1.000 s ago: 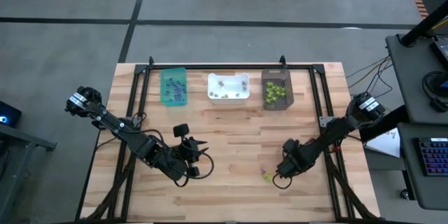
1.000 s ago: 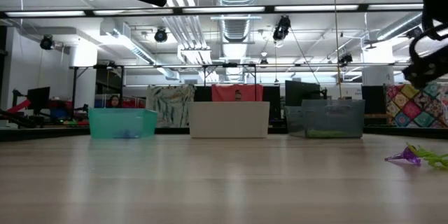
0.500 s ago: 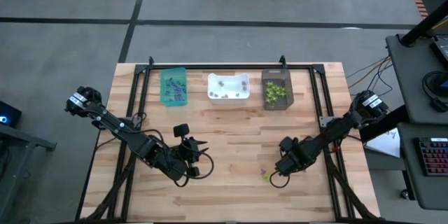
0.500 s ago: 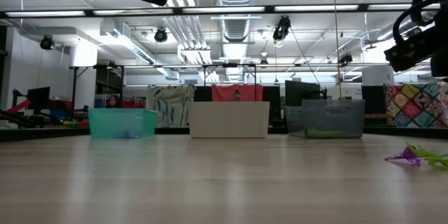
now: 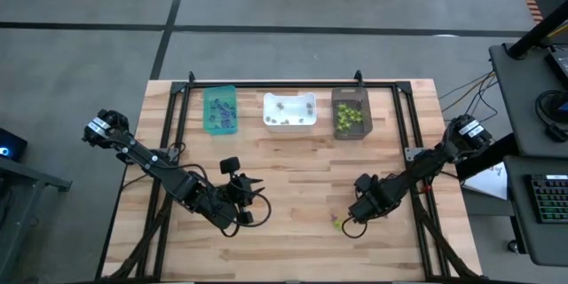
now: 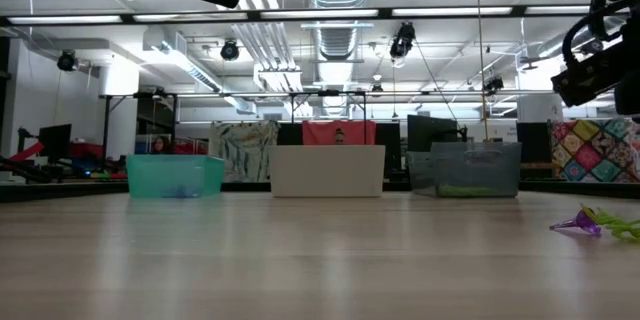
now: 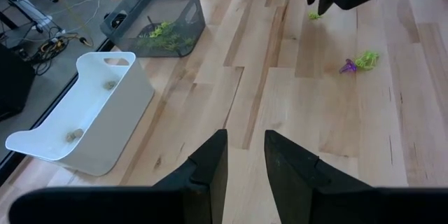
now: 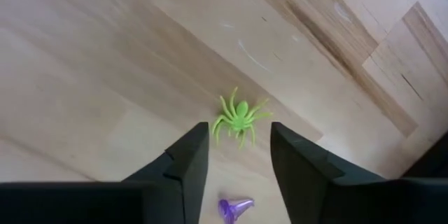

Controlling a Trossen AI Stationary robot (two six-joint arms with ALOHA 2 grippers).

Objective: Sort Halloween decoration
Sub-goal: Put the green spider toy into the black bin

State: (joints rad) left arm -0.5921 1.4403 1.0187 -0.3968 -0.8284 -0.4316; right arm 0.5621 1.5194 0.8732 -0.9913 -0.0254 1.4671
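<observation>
A lime-green spider lies flat on the wooden table. My right gripper hangs open just above it, pointing down, with one finger on either side and neither touching. A purple cone lies close by, beside another green trinket; the low view shows this cone too. In the high view my right gripper is at the near right. My left gripper waits open at the near left with nothing between its fingers.
Three bins stand in a row along the far edge: a teal bin with purple pieces, a white bin with pale pieces, and a dark bin with green pieces. A black frame rail runs behind them.
My right gripper has risen a little over the green spider and tipped slightly; it is still moving slowly and opening. The trinkets lie where they were.
</observation>
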